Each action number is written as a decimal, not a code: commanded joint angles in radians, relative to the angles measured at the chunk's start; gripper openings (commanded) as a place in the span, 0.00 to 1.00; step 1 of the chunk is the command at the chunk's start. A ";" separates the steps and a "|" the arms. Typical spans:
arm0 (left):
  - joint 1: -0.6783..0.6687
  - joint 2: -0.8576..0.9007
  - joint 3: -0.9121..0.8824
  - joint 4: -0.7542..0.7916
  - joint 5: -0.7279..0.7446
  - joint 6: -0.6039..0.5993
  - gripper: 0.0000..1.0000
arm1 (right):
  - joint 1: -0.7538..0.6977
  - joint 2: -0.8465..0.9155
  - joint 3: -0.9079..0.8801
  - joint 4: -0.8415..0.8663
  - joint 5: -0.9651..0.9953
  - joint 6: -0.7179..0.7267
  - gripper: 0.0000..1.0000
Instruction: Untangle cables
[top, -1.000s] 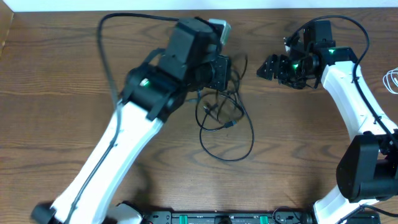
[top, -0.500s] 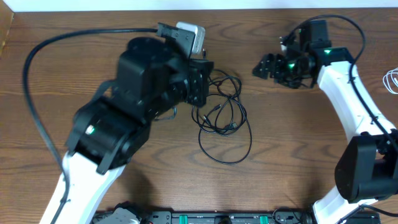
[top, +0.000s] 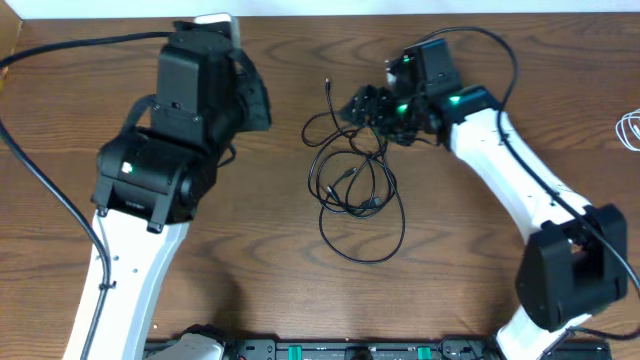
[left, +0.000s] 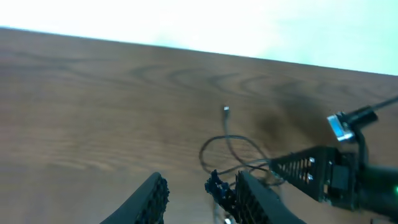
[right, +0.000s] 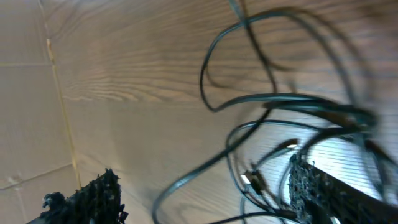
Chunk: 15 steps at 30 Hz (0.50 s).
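Since half a second ago the black cables (top: 355, 190) have barely moved. They lie at the table's middle as thin, glossy cords in loose overlapping loops, one small plug end pointing away from me. My right gripper (top: 372, 104) has swung in from the right edge over their far end, fingers wide apart with strands running between them. My left gripper (left: 199, 194) has backed toward the far-left corner, also spread and holding nothing. The table (top: 250, 270) is dark wood grain.

No readable text, labels or numbers appear in any view.
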 joint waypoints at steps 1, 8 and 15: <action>0.033 0.023 -0.002 -0.024 -0.025 -0.006 0.37 | 0.028 0.050 0.008 0.018 -0.005 0.068 0.79; 0.040 0.055 -0.002 -0.039 -0.025 -0.006 0.37 | 0.049 0.111 0.008 0.029 -0.006 0.068 0.61; 0.040 0.081 -0.002 -0.040 -0.026 -0.027 0.37 | 0.050 0.129 0.008 0.038 -0.003 -0.013 0.01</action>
